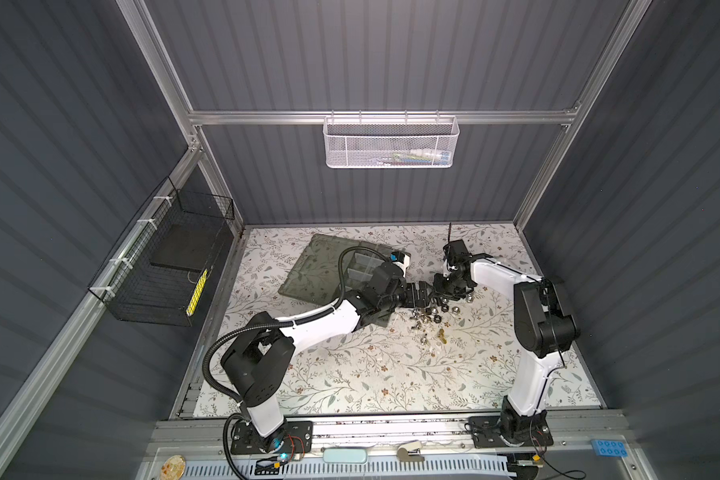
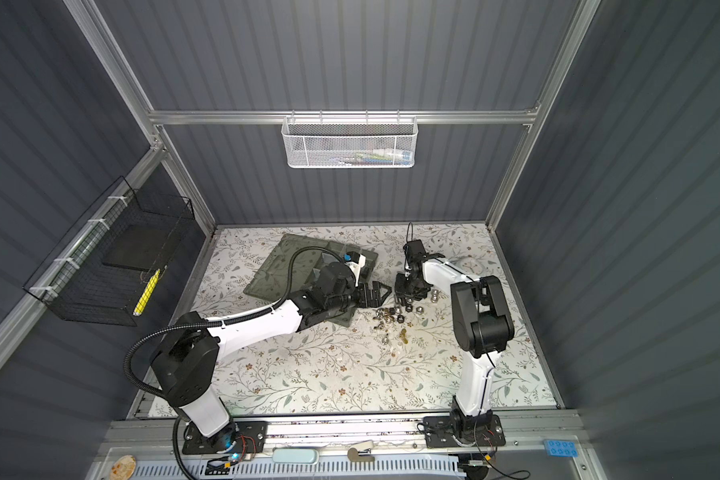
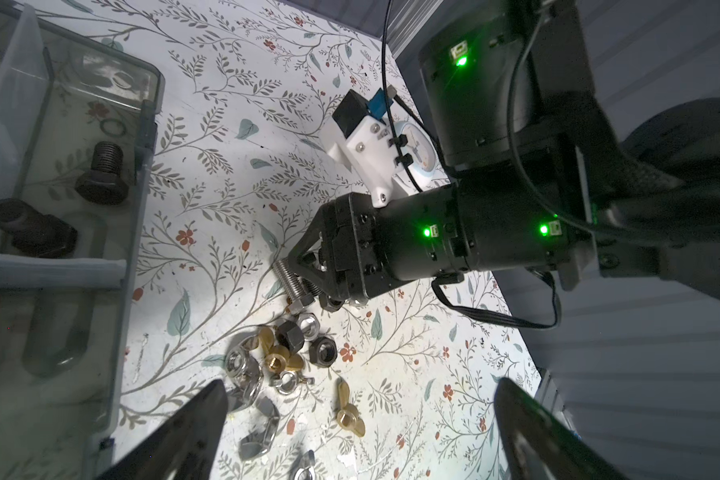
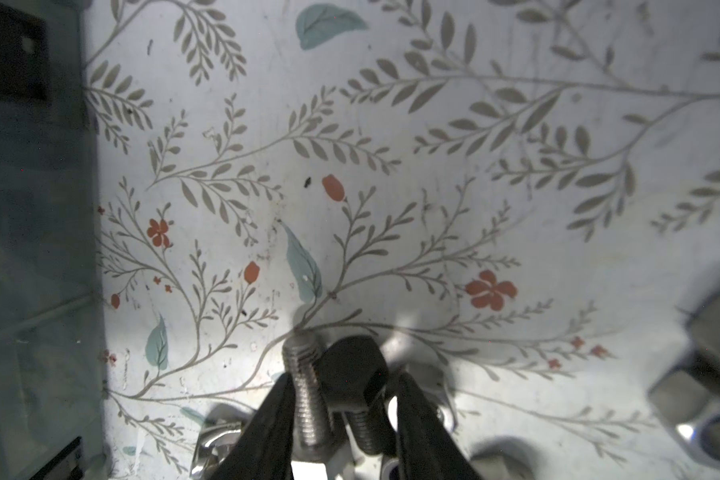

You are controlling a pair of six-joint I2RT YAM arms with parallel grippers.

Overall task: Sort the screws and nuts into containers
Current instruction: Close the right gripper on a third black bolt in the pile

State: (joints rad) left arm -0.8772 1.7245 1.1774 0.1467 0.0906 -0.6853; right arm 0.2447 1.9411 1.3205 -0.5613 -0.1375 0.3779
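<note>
My right gripper (image 4: 345, 380) is down on the table, its fingers part open around a silver screw (image 4: 306, 399) and a black screw (image 4: 352, 370) lying side by side. In both top views it (image 1: 441, 296) stands at the far edge of the loose pile of nuts (image 1: 433, 318). My left gripper (image 3: 360, 399) hangs open over that pile, with nothing between its fingers. Below it lie black nuts (image 3: 323, 351), silver nuts (image 3: 238, 361) and a brass wing nut (image 3: 350, 409). The organiser box (image 3: 138, 232) lies open beside it. Two black screws (image 3: 100, 174) rest in one of the containers (image 3: 55, 104).
A white mesh basket (image 1: 391, 143) hangs on the back wall and a black wire basket (image 1: 171, 266) on the left wall. A round white clock-faced object (image 2: 470, 264) lies behind the right arm. Large silver nuts (image 4: 715, 374) sit beside the right gripper. The box lid (image 1: 321, 266) lies flat.
</note>
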